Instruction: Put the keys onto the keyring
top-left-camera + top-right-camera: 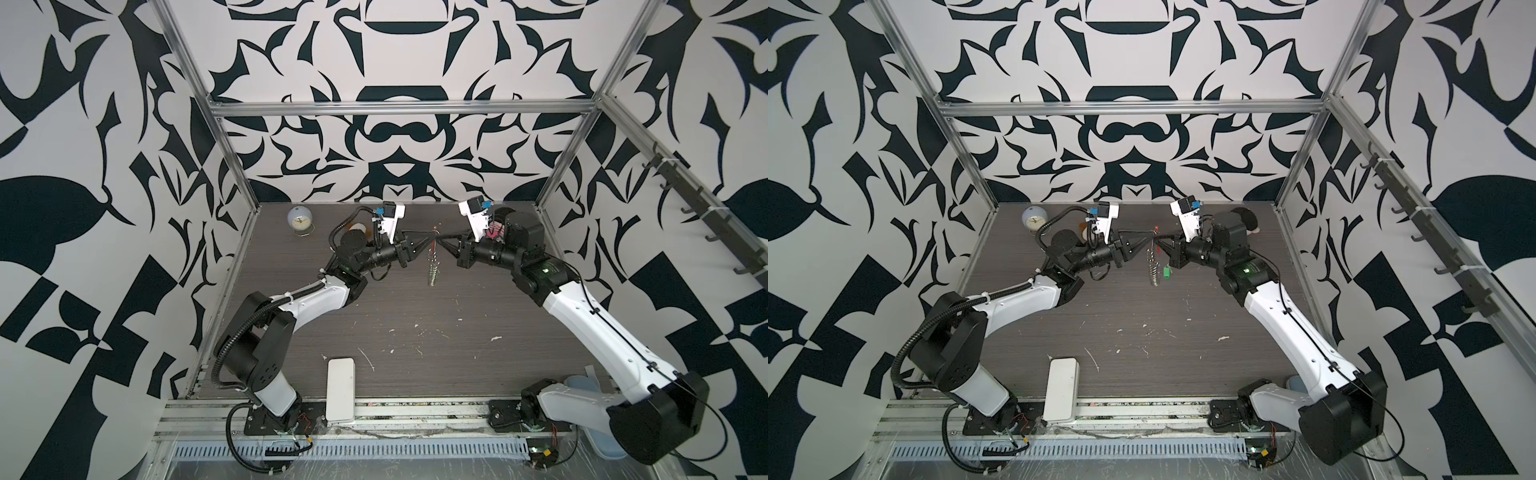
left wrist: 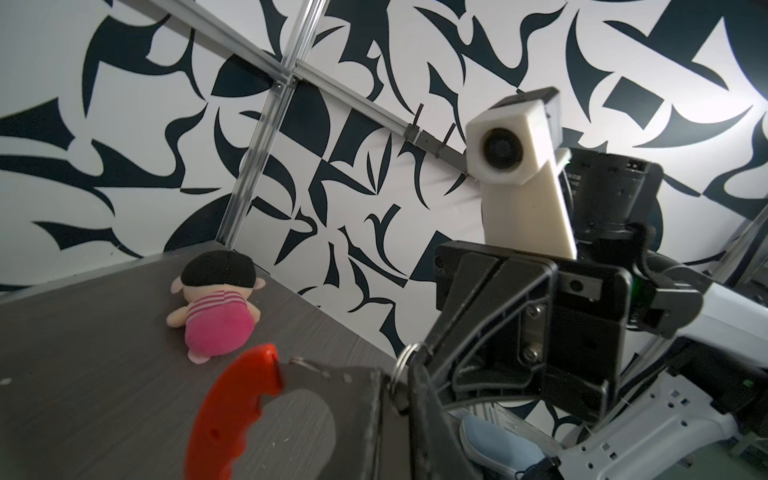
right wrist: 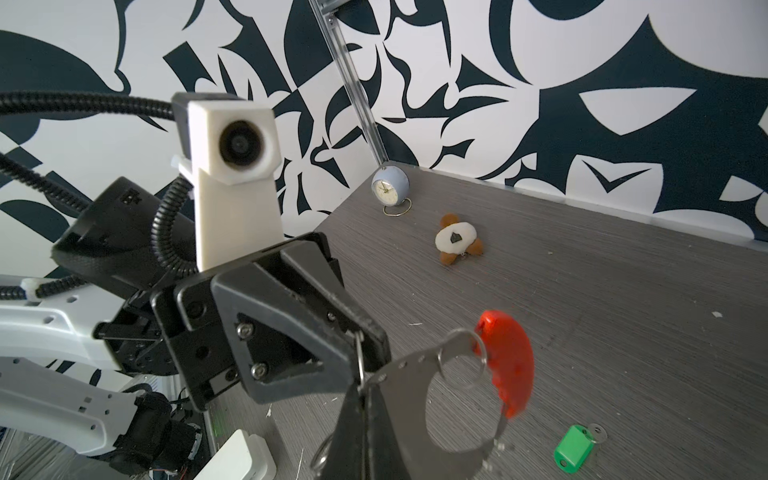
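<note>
Left gripper (image 3: 365, 345): fingers (image 3: 307, 307) all but closed, a thin silver ring of the keyring (image 1: 1154, 266) nipped at their tips. Right gripper (image 2: 411, 361): fingers (image 2: 478, 328) closed on the keyring's flat metal part, facing the left. Keyring held in the air between both, over the desk's (image 1: 1183, 353) rear middle. Red-orange bar (image 3: 511, 365) uppermost, chain links hanging down. Green-headed key (image 1: 1167, 272) lies on the desk just beside the hanging links, clear of both grippers.
</note>
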Motion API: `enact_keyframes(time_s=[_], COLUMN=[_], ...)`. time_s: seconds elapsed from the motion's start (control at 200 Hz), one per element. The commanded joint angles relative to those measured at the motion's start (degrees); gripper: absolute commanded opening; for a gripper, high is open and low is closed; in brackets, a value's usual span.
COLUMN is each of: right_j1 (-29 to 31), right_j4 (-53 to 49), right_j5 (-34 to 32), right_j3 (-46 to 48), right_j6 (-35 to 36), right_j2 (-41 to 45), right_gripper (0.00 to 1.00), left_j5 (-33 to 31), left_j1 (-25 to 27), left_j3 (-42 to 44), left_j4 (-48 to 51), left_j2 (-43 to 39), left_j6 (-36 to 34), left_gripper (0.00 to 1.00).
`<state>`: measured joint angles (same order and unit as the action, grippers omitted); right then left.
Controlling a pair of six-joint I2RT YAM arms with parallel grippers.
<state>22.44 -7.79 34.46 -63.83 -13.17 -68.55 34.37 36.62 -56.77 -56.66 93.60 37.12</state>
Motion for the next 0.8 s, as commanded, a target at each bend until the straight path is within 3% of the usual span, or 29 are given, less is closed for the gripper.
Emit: enact_keyframes(time_s=[0.0,0.405,0.485,0.645,0.795], right_j1=[1.0,1.2,1.1,1.3,2.0], right_j4=[0.0,-4.8,-5.8,-7.7,-8.7], right_j5=[0.1,-1.2,-1.0,1.0,2.1], right_j3=[-3.6,-4.5,-4.9,-6.2,-7.1], right_j6=[2.9,6.9,7.7,9.4,10.6], right_j2=[1.8,1.8,1.8,1.2,0.0], right_gripper=[0.0,0.0,0.0,0.0,0.0], left_j5=[0.9,4.4,5.6,8.1,15.3], left_j1=[-0.2,-2.8,-3.5,-3.7,-5.7], left_j3=[-1.9,-3.1,-3.5,-7.6,-14.9], left_j4=[2.9,21.9,28.8,50.5,61.8], left_j2=[-1.6,-7.9,-10.1,-12.8,-9.7], left_j6=[-2.3,-16.3,-24.1,-49.1,-54.9], left_gripper=[0.3,0.3,0.3,0.3,0.29])
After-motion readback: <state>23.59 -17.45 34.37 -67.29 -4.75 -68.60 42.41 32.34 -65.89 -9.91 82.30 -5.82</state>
